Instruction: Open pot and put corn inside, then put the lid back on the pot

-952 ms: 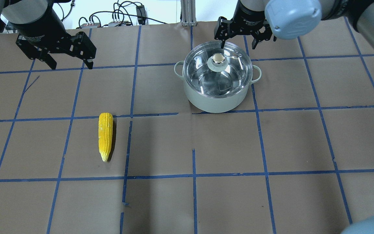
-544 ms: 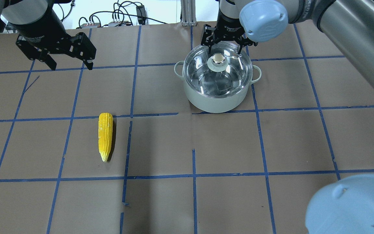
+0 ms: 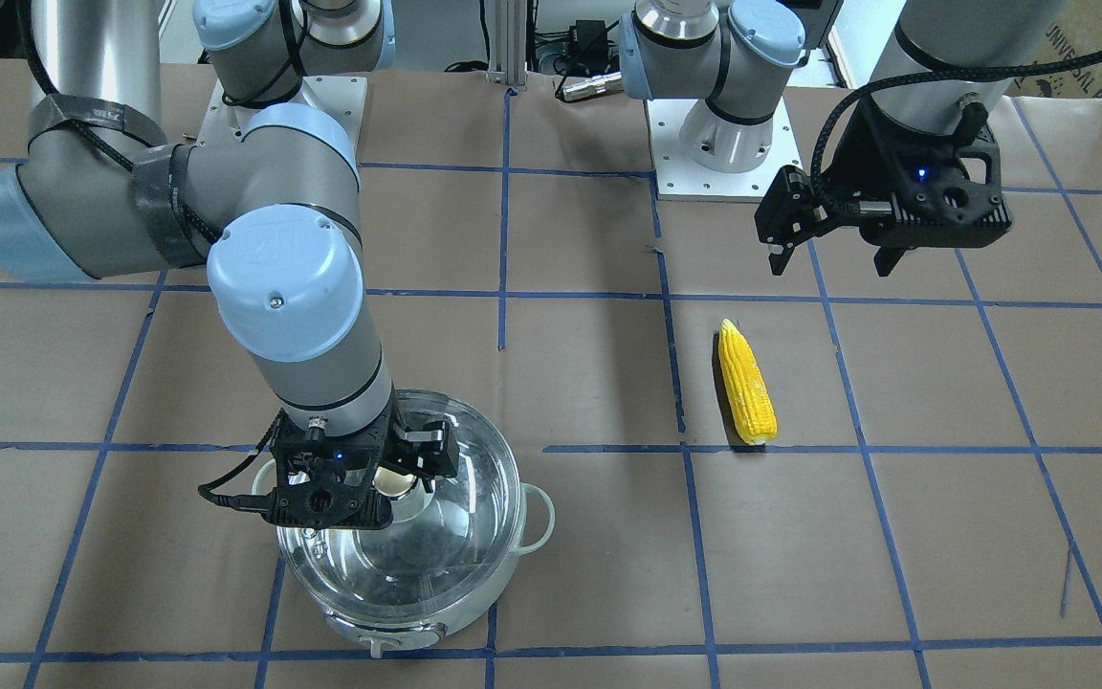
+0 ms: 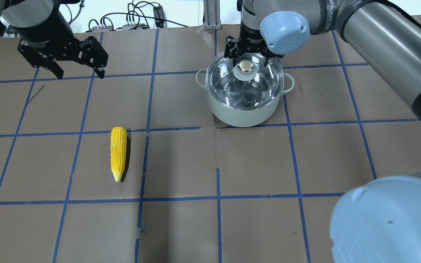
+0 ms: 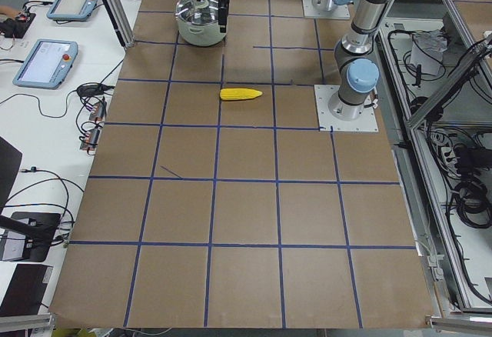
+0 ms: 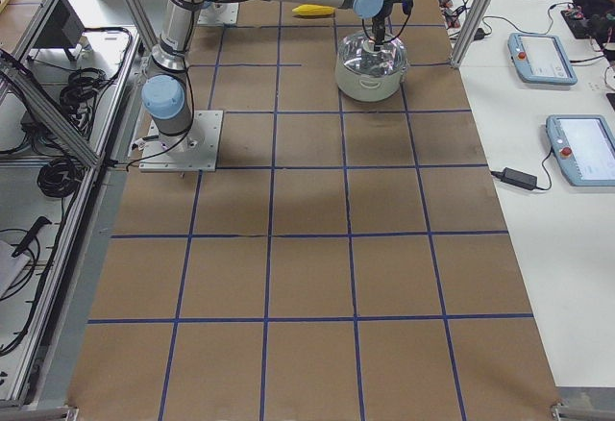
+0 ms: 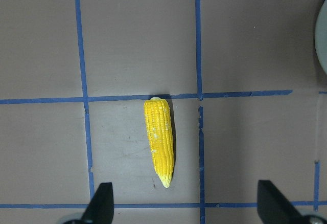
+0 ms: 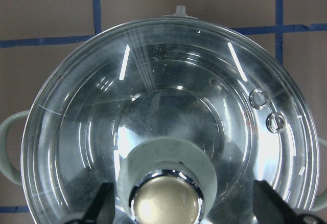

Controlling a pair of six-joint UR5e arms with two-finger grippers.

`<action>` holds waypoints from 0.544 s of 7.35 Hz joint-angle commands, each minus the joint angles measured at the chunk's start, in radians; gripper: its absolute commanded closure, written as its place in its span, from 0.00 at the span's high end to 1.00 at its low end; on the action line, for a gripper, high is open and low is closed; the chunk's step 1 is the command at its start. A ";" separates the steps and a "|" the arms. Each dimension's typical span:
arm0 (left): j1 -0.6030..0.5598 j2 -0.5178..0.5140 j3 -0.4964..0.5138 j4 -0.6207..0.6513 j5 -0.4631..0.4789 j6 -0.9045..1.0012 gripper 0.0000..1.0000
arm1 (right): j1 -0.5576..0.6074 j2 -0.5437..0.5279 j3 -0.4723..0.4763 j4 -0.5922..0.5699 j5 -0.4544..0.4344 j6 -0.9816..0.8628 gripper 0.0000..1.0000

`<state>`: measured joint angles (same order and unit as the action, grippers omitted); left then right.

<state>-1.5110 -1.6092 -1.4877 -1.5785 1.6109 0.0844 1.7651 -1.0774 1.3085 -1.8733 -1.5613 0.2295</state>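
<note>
The pot (image 4: 245, 111) stands at the far middle of the table with the glass lid (image 4: 249, 87) on it, cream knob (image 4: 246, 65) up. My right gripper (image 4: 247, 59) is open and sits low over the lid, one finger on each side of the knob; the right wrist view shows the knob (image 8: 166, 201) between the fingertips (image 8: 104, 203) without touching them. The corn (image 4: 118, 153) lies on the table to the left, tip toward me. My left gripper (image 4: 80, 75) is open and empty, hovering beyond the corn (image 7: 160, 141).
Brown paper with blue tape lines covers the table (image 4: 217, 219). Cables (image 4: 133, 18) and an aluminium post (image 4: 210, 14) lie at the far edge. My right arm's elbow (image 4: 386, 219) fills the overhead view's lower right. Tablets (image 5: 46, 60) sit on a side bench.
My right gripper has moved left and down from beyond the pot until its open fingers straddle the lid's knob. The left arm, corn and pot have not moved.
</note>
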 commanded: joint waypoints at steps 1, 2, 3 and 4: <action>0.000 0.000 0.000 -0.003 0.000 0.000 1.00 | 0.000 0.011 0.000 -0.023 -0.002 0.001 0.91; 0.000 0.000 0.000 -0.002 0.000 0.000 1.00 | 0.000 0.017 -0.002 -0.021 -0.026 0.001 0.86; 0.000 0.000 0.000 -0.003 0.000 0.000 1.00 | 0.008 0.017 -0.002 -0.021 -0.029 0.001 0.82; 0.000 0.000 0.000 -0.003 0.000 0.000 1.00 | 0.016 0.020 -0.002 -0.021 -0.031 0.001 0.80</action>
<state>-1.5110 -1.6092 -1.4880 -1.5811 1.6107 0.0844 1.7724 -1.0603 1.3072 -1.8938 -1.5868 0.2301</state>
